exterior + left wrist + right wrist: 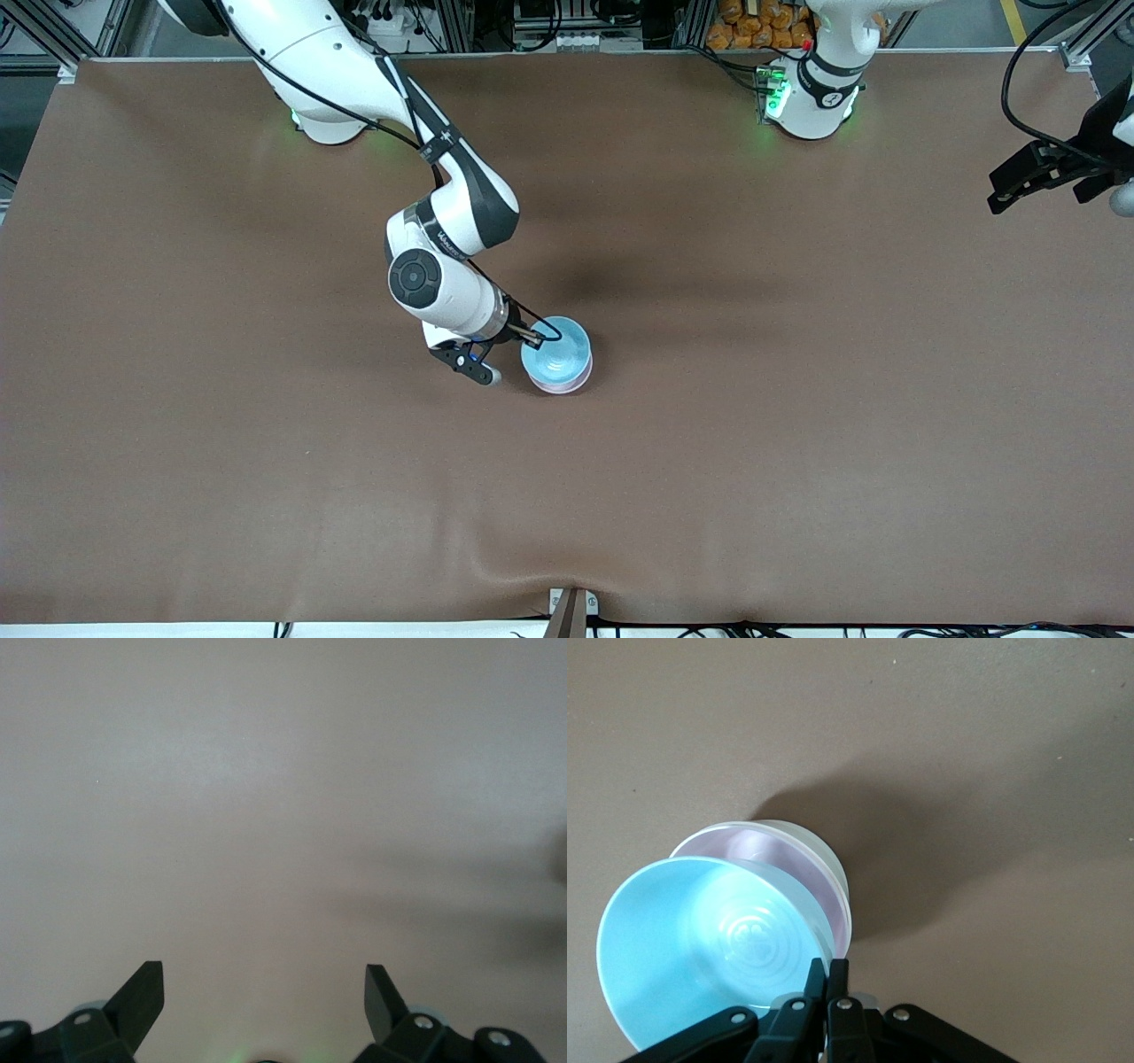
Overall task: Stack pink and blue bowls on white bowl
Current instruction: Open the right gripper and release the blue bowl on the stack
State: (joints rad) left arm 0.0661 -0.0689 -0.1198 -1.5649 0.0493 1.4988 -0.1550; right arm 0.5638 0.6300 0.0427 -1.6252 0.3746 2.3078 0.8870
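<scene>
The light blue bowl (558, 352) (700, 930) sits tilted on top of a stack near the middle of the table. My right gripper (536, 337) (827, 966) is shut on its rim, with one finger inside the bowl and one outside. Under it the pale pink bowl (788, 859) (560, 386) is nested in the white bowl (831, 866), of which only the outer wall shows. My left gripper (1005, 190) (264, 979) waits open over the left arm's end of the table, with nothing between its fingers.
The brown table cover (797, 399) is creased near the front edge. A small metal bracket (571, 607) sits at the middle of that edge. The arm bases (811, 106) stand along the back edge.
</scene>
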